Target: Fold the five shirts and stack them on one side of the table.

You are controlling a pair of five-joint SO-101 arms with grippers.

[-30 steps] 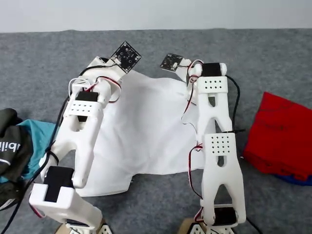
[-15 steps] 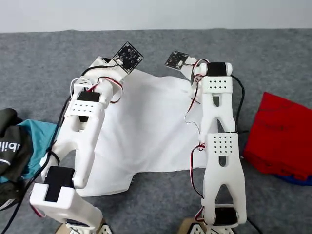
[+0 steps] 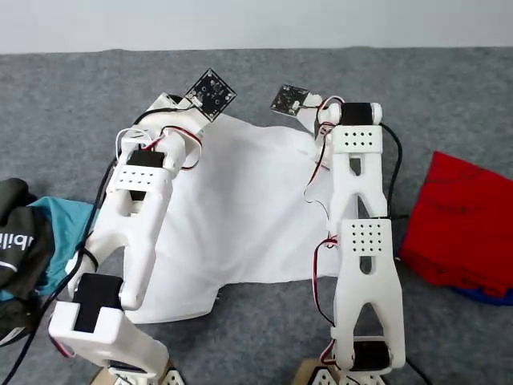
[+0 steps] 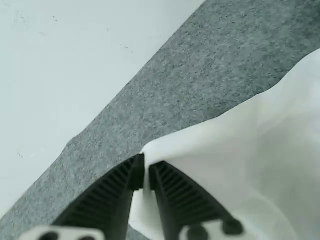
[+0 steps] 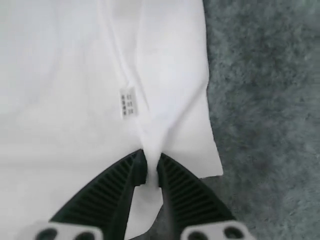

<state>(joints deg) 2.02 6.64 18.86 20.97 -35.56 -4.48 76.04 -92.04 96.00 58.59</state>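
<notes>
Two pinches: left end effector (image 4: 143,175) and right end effector (image 5: 151,170) each clamp a far corner of white shirt (image 3: 240,208), mid-frame on bench (image 3: 337,76) | step: starting fold | next: probably draw both corners evenly toward near hem

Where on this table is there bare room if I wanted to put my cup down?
Bare grey table runs along the far edge, beyond the white shirt. A narrow strip lies between the right arm and the red shirt. Crowded: the middle, and the left edge with dark and teal shirts.
</notes>
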